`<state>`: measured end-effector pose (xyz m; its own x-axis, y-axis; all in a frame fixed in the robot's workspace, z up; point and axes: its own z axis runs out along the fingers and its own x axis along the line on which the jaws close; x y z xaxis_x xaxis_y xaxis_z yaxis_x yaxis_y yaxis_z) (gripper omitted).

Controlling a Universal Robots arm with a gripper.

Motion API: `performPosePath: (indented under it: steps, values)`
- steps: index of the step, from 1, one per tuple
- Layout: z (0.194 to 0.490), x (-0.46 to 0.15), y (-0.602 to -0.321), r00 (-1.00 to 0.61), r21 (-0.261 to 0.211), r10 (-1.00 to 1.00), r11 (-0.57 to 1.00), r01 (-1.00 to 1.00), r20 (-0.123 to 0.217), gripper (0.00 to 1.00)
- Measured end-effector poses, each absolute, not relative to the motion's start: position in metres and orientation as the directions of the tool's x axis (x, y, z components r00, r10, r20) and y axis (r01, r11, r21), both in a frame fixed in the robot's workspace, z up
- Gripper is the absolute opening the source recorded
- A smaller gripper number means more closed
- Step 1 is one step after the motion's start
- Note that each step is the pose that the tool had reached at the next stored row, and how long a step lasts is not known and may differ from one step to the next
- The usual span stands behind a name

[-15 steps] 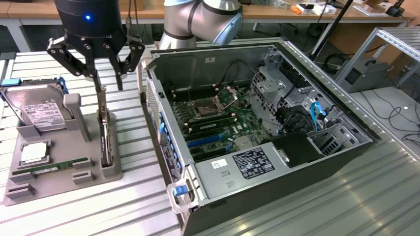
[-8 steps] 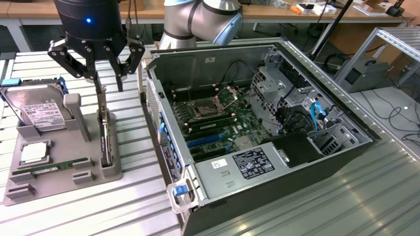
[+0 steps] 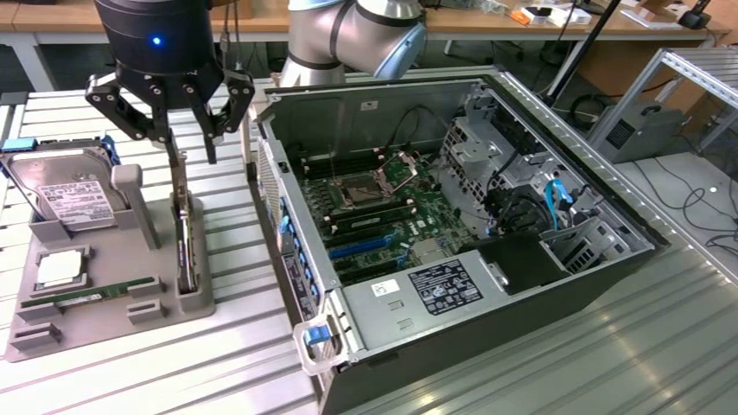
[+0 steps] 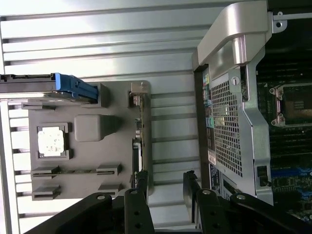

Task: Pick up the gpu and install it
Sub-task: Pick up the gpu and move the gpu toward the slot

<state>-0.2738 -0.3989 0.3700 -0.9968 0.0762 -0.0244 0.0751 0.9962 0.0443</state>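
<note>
Here we record: pincer [image 3: 188, 149], released and wide, above the gpu [image 3: 182, 242]; card on edge in the grey holder [image 3: 138, 303], long axis crosswise to the jaws, lying off-centre between them.

gpu [image 3: 182, 229] upright in holder [image 3: 110, 316], case [image 3: 271, 173] beside

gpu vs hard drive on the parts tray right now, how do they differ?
Pose: gpu stands on edge in its slot; hard drive leans back on a support, label showing.
Look: gpu is a thin dark card; hard drive is a thicker silver block.
Place: gpu sits under the open end effector, nearest the computer case; hard drive is on the far side from it.
Both rest in the gray tray.
</note>
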Motion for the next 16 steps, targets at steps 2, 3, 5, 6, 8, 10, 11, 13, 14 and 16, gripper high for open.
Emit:
performPosePath:
  steps: [2,3,5,6,8,10,11,13,14,16]
  values:
    - [0.3692,-0.2738,-0.3989,-0.997,0.044,0.076,0.996,0.075,-0.024,0.42]
    - [0.3680,-0.2739,-0.3989,-0.997,0.044,0.076,0.996,0.075,-0.024,0.42]
    - [0.3668,-0.2739,-0.3989,-0.997,0.044,0.076,0.996,0.075,-0.024,0.42]
    - [0.3663,-0.2739,-0.3990,-0.997,0.044,0.076,0.996,0.075,-0.024,0.42]
    - [0.3651,-0.2740,-0.3989,-0.997,0.044,0.076,0.996,0.075,-0.024,0.42]
    - [0.3645,-0.2740,-0.3989,-0.997,0.044,0.076,0.996,0.075,-0.024,0.42]
    - [0.3637,-0.2740,-0.3990,-0.997,0.044,0.076,0.996,0.075,-0.024,0.42]
    - [0.3627,-0.2741,-0.3990,-0.997,0.044,0.076,0.996,0.075,-0.024,0.42]
    - [0.3623,-0.2741,-0.3989,-0.997,0.044,0.076,0.996,0.075,-0.024,0.42]
    - [0.3614,-0.2742,-0.3989,-0.997,0.044,0.076,0.996,0.075,-0.024,0.42]
